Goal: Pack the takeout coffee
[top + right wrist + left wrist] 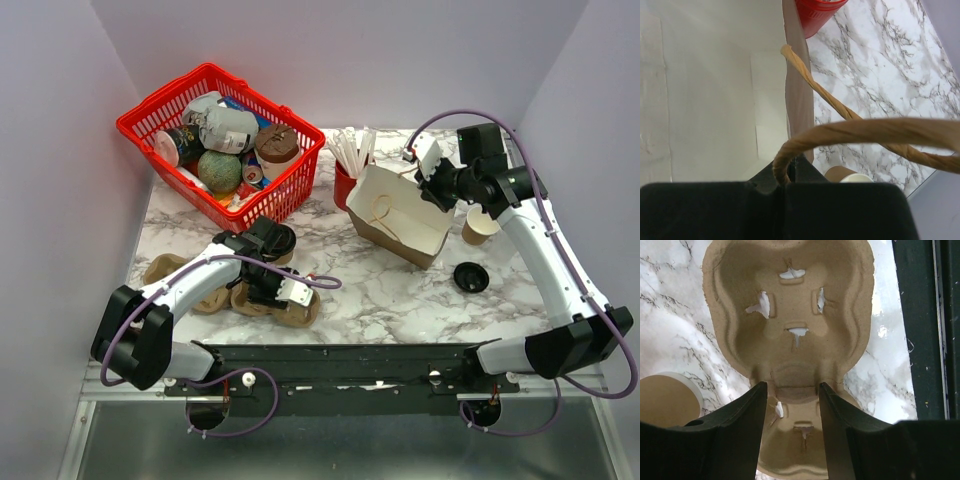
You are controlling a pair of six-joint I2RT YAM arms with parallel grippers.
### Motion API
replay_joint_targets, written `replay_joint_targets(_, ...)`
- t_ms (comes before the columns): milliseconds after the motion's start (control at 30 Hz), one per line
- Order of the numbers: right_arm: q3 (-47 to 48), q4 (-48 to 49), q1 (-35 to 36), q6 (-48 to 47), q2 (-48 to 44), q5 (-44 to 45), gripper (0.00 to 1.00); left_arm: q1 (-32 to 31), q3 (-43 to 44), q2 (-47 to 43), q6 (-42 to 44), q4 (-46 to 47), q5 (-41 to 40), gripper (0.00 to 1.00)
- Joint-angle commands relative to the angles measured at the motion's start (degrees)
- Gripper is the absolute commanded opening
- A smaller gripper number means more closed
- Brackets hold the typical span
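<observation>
While the right end effector (425, 180) is clamped on the bag (400, 215) by its handle, the coffee (279, 240) stands upright on the desk (400, 290), just beyond the left end effector (292, 290). Left is open, straddling the carrier (790, 315). Left arm is far nearer.

lab test booth — plain walls (350, 60)

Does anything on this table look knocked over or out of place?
The paper bag stands upright, with the right gripper pinching its twisted handle. A black lid lies loose on the marble, apart from the lidless tan cup.
</observation>
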Motion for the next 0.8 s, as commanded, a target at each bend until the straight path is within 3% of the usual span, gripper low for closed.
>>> replay_joint_targets(0, 0.16, 0.50, 0.23, 0.21, 0.71, -0.62, 0.01, -0.06, -0.88, -0.83, -0.60, -0.79, 3.11, 0.54)
replay_joint_targets(767, 0.95, 0.59, 0.23, 0.30, 2.12, -0.80, 0.01, -0.06, -3.25, -2.77, -4.91, 3.87, 5.14, 0.52)
